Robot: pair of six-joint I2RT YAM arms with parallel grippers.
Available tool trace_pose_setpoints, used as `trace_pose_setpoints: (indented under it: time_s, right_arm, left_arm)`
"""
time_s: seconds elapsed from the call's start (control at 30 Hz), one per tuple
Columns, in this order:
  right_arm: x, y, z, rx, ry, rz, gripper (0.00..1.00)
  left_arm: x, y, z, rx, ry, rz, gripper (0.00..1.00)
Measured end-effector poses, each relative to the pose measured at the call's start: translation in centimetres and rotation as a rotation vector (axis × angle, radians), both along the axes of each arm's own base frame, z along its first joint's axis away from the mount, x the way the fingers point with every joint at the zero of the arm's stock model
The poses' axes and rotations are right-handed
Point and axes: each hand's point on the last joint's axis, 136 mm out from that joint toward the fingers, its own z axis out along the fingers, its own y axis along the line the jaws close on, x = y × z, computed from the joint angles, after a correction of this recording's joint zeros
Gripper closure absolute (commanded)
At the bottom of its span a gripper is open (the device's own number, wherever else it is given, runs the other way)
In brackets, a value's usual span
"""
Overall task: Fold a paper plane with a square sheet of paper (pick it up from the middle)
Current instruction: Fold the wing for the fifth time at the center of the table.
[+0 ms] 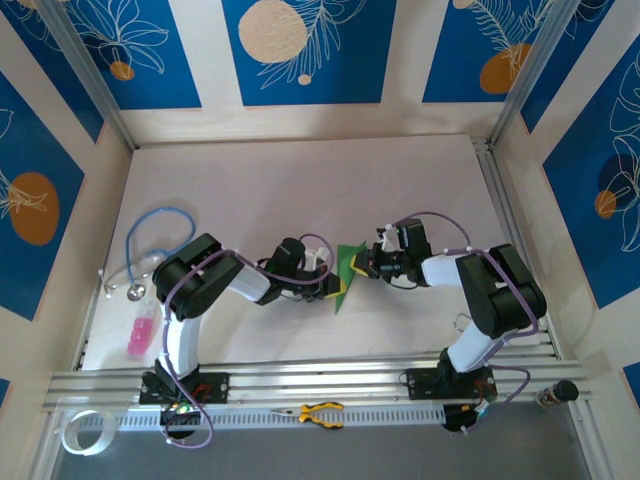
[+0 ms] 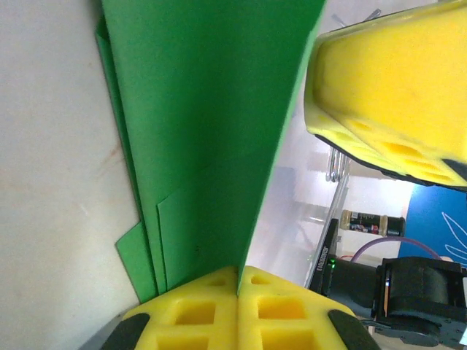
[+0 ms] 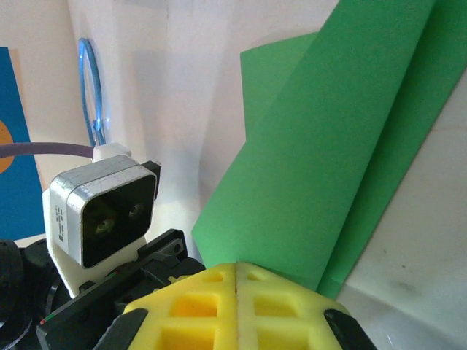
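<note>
L gripper (image 2: pixel 238 273) & R gripper (image 3: pixel 237 267) each clamped on folded green paper (image 1: pixel 350 262), stretched btwn them, at middle of table (image 1: pixel 300 190).

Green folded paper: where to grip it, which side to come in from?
Pinch the green paper at an edge, pads flat on both faces, coming in edge-on along its plane. It is thin, folded in layers and partly raised off the table, so a top-down grab risks crushing it. The left gripper and right gripper are shut on it that way, from opposite ends.
</note>
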Motion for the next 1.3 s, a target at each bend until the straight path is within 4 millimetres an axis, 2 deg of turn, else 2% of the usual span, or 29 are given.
trace_pose_setpoints:
  time_s: [1.3]
  right_arm:
    - [0.6,0.8,-1.5,-0.008,0.024,0.048,0.96]
  left_arm:
    - [0.5,0.3,-0.2,-0.009,0.062,0.036,1.00]
